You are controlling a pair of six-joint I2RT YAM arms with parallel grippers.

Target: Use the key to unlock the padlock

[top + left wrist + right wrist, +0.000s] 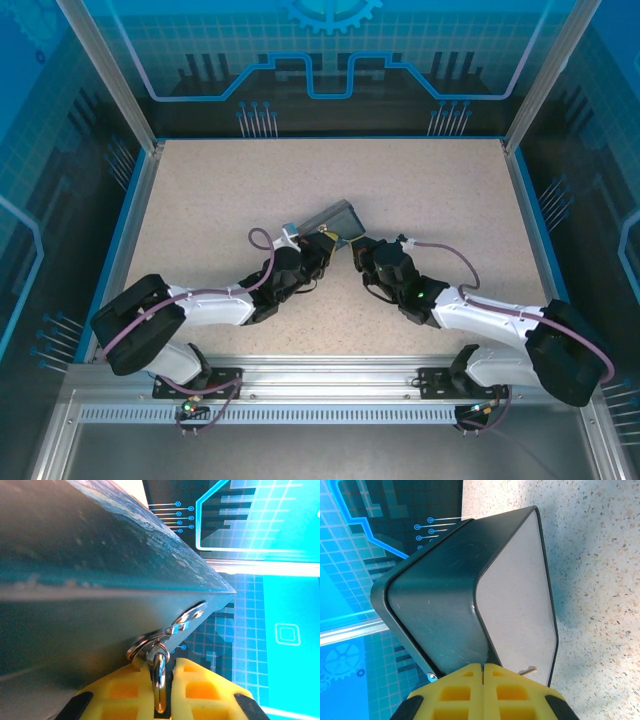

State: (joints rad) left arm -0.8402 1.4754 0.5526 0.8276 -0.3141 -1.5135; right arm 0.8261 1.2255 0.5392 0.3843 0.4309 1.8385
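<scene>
Above the speckled beige worktop (430, 190), a dark blue-grey rectangular metal box (338, 215) is tilted between both arms. The left claw (323, 242) is pinched narrow on the small silvery padlock (159, 677) at the box's latch. The right claw (482, 666), closed tight, grips the thin metal key (528, 669), whose tip pokes out beside the box.

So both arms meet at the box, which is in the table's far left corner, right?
Not the corner: the left arm and right arm meet at the box, but it is near the middle of the table, as the top external view shows.
</scene>
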